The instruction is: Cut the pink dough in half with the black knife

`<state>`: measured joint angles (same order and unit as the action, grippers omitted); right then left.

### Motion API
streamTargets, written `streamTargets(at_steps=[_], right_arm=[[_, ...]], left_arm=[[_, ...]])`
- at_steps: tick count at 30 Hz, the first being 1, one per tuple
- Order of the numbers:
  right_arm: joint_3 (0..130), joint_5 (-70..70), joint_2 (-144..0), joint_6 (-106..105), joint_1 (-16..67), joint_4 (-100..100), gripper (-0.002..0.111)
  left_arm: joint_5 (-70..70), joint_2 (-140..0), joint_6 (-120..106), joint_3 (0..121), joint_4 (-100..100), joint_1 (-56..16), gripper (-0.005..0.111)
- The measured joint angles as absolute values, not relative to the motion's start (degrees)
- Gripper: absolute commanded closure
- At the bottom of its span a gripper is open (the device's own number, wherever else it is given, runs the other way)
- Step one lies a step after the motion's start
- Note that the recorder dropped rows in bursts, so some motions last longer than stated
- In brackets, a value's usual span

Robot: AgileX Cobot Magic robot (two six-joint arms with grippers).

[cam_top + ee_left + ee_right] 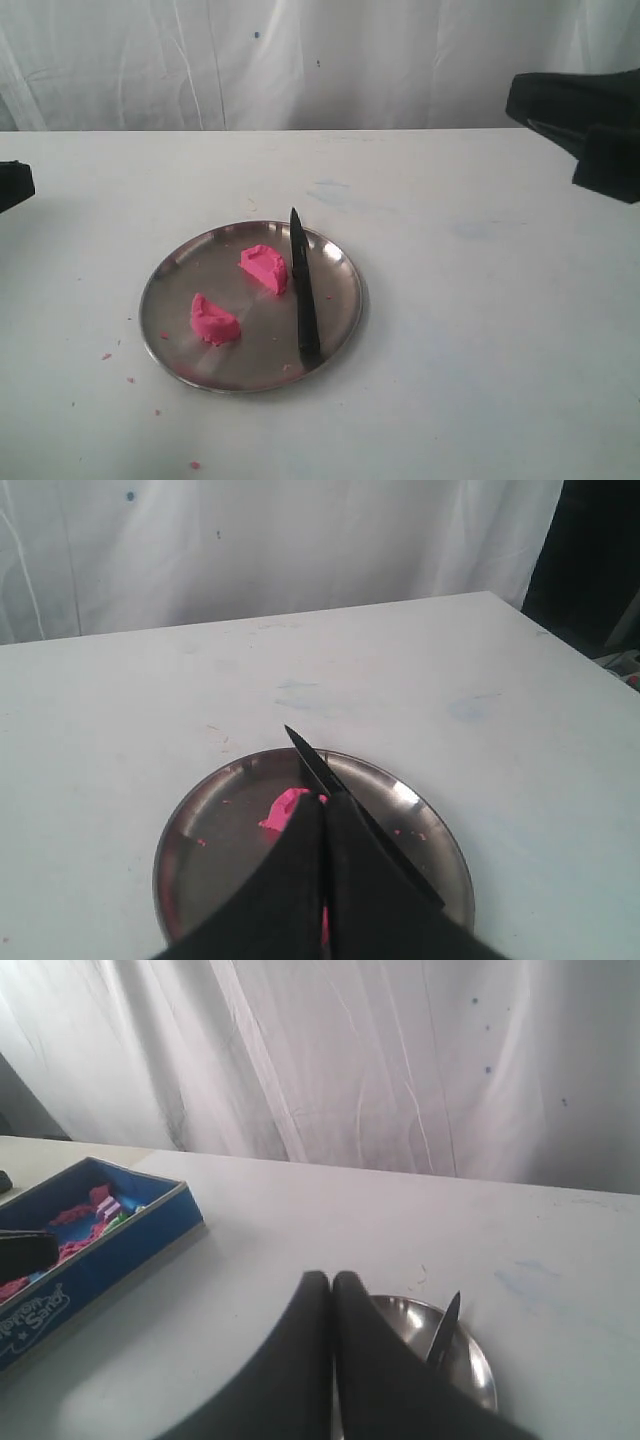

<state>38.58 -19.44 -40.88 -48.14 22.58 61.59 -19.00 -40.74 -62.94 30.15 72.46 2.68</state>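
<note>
The pink dough lies in two half-round lumps on the steel plate (170,285): one lump (265,268) toward the back, the other (213,321) nearer the front left. The black knife (302,290) rests on the plate's right side, tip pointing to the back, handle at the front rim. My left gripper (324,802) is shut and empty, raised off to the left of the plate; it hides part of the dough (284,809) and part of the knife (318,763). My right gripper (332,1279) is shut and empty, off to the right, with the knife tip (446,1323) beyond it.
Tiny pink crumbs (106,355) dot the white table in front of and left of the plate. A blue box (95,1235) holding pink material stands beside the plate in the right wrist view. A white curtain hangs behind the table.
</note>
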Motion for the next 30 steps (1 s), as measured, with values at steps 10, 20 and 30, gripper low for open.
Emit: streamTargets(at_steps=[10, 20, 30], right_arm=[[38.05, -16.78, -39.99, -48.23, 22.48, 60.27, 0.108], [20.81, -6.25, -27.87, -9.15, 22.34, 22.25, 0.108], [1.42, -0.69, -13.65, 2.35, 22.30, 4.80, 0.108]], left_arm=[[-18.65, -40.74, -63.04, 30.15, 72.46, 2.68, 0.107], [-18.65, -40.74, -63.04, 30.15, 72.46, 2.68, 0.107], [-18.65, -40.74, -63.04, 30.15, 72.46, 2.68, 0.107]])
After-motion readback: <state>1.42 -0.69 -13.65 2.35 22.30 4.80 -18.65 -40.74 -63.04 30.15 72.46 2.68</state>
